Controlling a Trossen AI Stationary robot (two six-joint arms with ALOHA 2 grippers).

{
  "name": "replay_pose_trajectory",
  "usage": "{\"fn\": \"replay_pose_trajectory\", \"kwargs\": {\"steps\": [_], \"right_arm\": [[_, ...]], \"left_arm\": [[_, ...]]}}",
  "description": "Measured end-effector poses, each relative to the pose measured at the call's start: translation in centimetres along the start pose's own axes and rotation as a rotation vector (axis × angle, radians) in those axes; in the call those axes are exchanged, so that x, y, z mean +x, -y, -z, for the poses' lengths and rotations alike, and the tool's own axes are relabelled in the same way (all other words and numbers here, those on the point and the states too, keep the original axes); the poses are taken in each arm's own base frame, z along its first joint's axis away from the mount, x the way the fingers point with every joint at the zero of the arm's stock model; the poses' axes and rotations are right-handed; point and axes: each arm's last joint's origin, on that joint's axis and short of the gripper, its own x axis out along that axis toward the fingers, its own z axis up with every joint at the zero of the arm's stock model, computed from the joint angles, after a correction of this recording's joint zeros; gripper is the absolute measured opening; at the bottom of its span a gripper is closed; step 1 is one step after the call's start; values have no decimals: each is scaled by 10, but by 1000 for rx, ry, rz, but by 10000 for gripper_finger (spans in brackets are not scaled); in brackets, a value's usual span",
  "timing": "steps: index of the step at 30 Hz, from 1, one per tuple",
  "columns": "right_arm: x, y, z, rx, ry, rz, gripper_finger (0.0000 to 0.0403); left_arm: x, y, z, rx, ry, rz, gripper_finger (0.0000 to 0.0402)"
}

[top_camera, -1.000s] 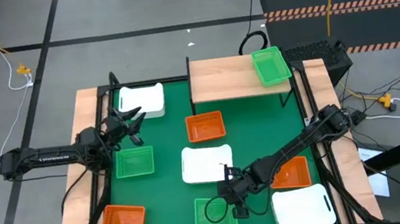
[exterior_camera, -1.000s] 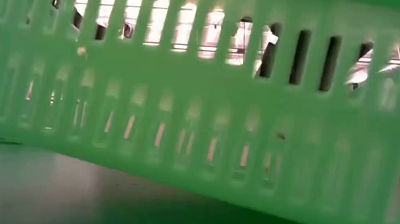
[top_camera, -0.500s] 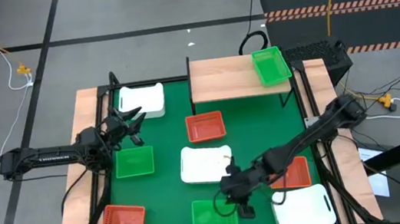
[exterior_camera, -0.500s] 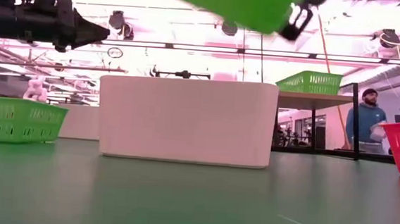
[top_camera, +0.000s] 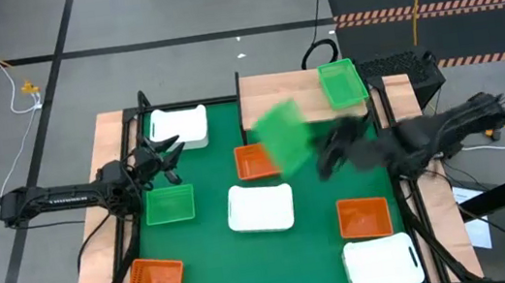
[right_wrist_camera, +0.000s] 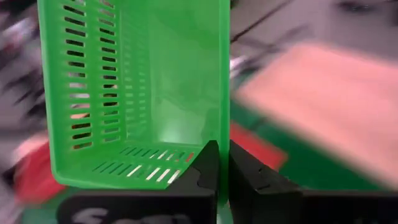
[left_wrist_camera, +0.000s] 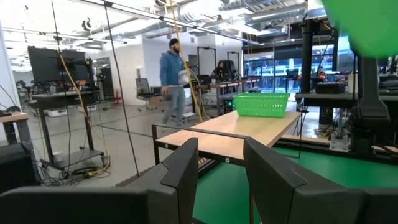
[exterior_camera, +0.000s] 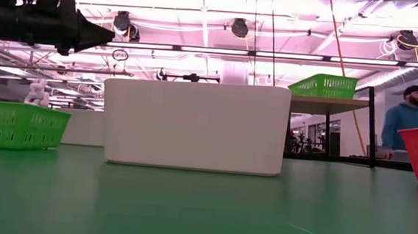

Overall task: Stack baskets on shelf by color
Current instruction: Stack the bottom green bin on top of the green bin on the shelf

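While airborne, green basket point(right_wrist_camera: 155, 93) in right tool point(right_wrist_camera: 222, 163).

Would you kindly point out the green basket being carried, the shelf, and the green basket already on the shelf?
carried green basket point(top_camera: 281, 135), high view, on its blurred floor.
shelf point(top_camera: 280, 92), high view, on the bare wooden top.
green basket on the shelf point(top_camera: 342, 84), high view, on its floor.

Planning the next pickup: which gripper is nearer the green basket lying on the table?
Left. The left gripper hovers high up near the green basket; the right gripper, shut on another green basket, is across the table near the shelf.
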Motion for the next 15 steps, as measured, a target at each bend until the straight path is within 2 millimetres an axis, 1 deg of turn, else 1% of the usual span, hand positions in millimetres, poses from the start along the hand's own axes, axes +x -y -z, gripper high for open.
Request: {"fn": "replay_pose_trajectory", "kwargs": {"steps": [4, 7, 11, 15], "right_arm": [[-21, 58, -34, 125, 117, 175, 4], [-35, 92, -54, 159, 173, 273, 4], [-45, 122, -65, 159, 85, 358, 4], [-40, 142, -64, 136, -83, 461, 4]], "left_arm": [[0, 0, 0, 5, 0, 0, 131], [0, 0, -1, 12, 7, -2, 131], [0, 0, -2, 15, 16, -4, 131], [0, -1, -2, 37, 19, -15, 131]]}}
